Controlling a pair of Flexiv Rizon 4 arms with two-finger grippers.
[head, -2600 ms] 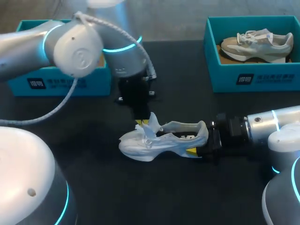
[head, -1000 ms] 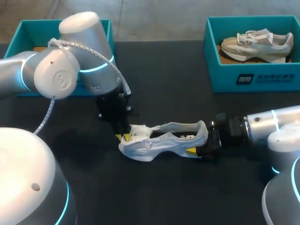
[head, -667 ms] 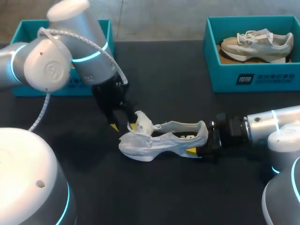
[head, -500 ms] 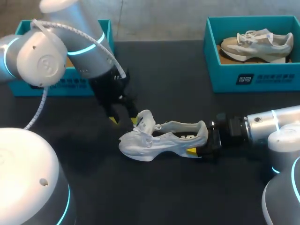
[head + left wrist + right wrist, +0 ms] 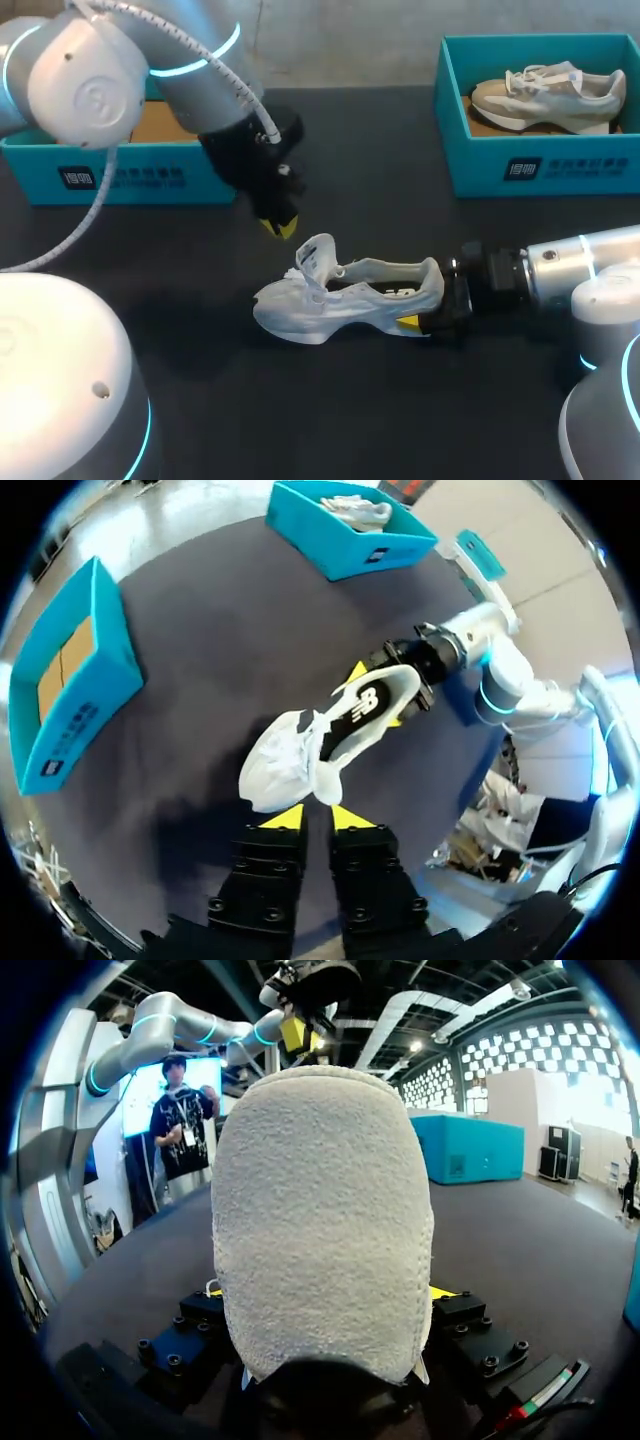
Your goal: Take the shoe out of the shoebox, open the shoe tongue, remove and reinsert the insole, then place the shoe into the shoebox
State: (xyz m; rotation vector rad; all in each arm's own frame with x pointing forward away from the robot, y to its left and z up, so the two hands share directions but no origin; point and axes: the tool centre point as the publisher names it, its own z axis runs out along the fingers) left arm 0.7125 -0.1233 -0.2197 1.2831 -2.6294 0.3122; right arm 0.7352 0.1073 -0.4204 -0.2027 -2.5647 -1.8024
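Observation:
A white shoe stands on its sole on the dark table, toe toward my left arm, with its tongue standing up. My right gripper is shut on the shoe's heel, with a finger on each side. My left gripper hangs just above and behind the tongue, shut and holding nothing. In the left wrist view, the shoe lies just ahead of the left gripper, clear of its fingers. The insole is visible.
A teal shoebox with a bare cardboard floor stands at the back left, behind my left arm. A second teal box at the back right holds a grey and beige shoe. Bare table lies in front of the white shoe.
My left gripper opened at the shoe's toe end, lifted up and back off the shoe, and shut again. The tongue now stands higher. My right arm and the shoe's heel stayed put.

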